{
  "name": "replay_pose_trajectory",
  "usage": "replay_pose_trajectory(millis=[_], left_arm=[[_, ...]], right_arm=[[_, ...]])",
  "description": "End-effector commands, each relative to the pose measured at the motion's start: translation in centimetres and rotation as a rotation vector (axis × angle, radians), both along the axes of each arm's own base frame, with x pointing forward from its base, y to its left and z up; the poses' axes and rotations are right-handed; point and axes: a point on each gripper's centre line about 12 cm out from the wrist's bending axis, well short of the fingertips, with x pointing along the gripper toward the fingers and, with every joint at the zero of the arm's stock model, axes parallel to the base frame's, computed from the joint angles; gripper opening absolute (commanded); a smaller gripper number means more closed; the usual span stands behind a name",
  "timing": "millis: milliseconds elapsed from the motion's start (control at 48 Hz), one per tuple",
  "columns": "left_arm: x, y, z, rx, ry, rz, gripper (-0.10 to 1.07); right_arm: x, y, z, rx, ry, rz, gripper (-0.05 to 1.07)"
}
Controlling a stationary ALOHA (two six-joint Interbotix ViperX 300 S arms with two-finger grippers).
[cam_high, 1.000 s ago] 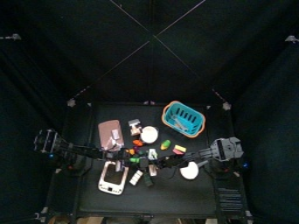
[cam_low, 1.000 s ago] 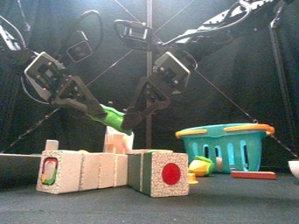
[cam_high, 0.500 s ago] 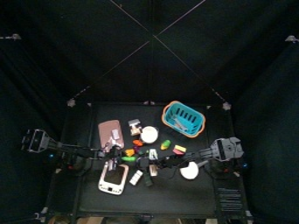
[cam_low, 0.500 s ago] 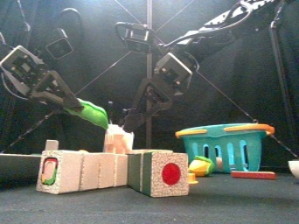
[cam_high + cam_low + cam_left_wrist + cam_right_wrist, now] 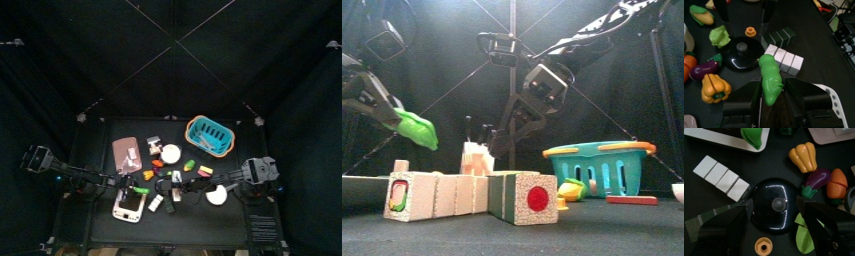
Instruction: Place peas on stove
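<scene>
My left gripper (image 5: 769, 89) is shut on the peas (image 5: 769, 77), a bright green pod that sticks out forward between the jaws. In the front view the peas (image 5: 416, 130) hang in the air at the left, above the row of blocks. The stove (image 5: 130, 203) is the white-and-grey block near the table's front left, and the left gripper (image 5: 128, 185) is just behind it. The right wrist view shows the peas (image 5: 753, 135) over the stove's (image 5: 721, 140) edge. My right gripper (image 5: 775, 207) hangs open over a black lid (image 5: 776, 192).
A pink slab (image 5: 128, 152) lies behind the stove and a teal basket (image 5: 210, 133) stands at the back right. Between the arms lie white sliced blocks (image 5: 784, 57), a yellow pepper (image 5: 714, 86) and an eggplant (image 5: 706, 68). A white bowl (image 5: 217, 196) sits front right.
My left gripper has carried the peas to the left, away from the right gripper. The right arm has stayed still.
</scene>
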Motion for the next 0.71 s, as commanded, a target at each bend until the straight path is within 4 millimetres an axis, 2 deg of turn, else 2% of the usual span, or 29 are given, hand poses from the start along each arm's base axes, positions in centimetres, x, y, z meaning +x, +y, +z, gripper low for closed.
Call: replay_pose_trajectory(millis=[0,333,688], left_arm=[[-0.1,-0.8,0.1,-0.016,0.012,-0.022,0.70],[-1.8,-1.4,-1.9,-0.135,0.215,0.063,0.70],[-3.3,-2.0,-1.5,-0.197,0.232,0.056,0.70]], right_arm=[[0.1,0.0,2.4,0.010,-0.059,-0.003,0.99],[0.0,0.0,2.2,0.013,-0.052,-0.005,0.99],[0.0,0.0,1.7,0.018,-0.041,-0.010,0.99]])
